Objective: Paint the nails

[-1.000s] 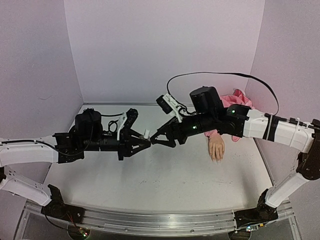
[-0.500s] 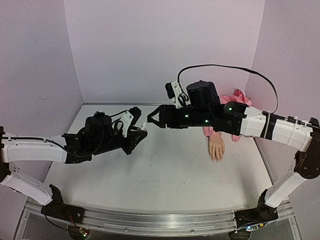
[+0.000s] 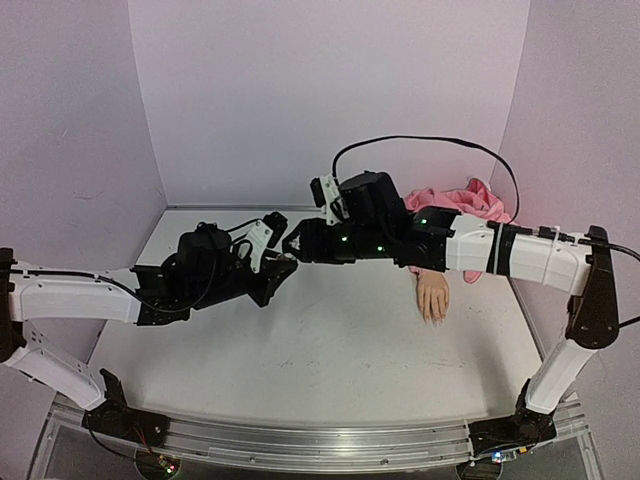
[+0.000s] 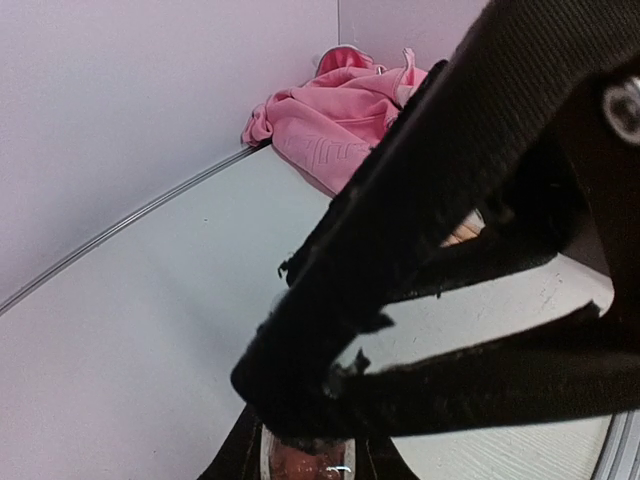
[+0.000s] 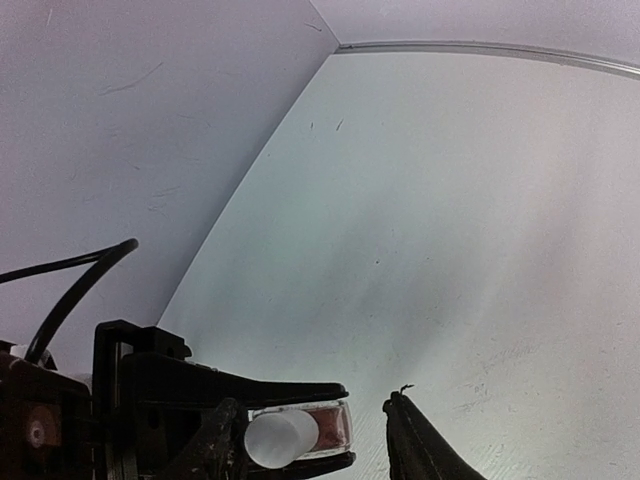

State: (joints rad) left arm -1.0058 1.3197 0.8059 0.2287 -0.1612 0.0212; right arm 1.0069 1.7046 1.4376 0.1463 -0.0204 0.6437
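Left gripper (image 3: 282, 266) clamped on the polish bottle (image 5: 325, 428) near 11 o'clock of the desk (image 3: 330, 370), white cap (image 5: 278, 438) on; right gripper (image 3: 294, 247) spread open just beside it. Nails (image 3: 437, 318) at 3 o'clock look bare, so I'd say all the painting remains

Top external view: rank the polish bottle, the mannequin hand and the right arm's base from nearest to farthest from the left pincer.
1. Polish bottle: clamped in the left pincer, centre-left.
2. Mannequin hand: lying on the table, off to the right.
3. Right arm's base: at the near right corner.
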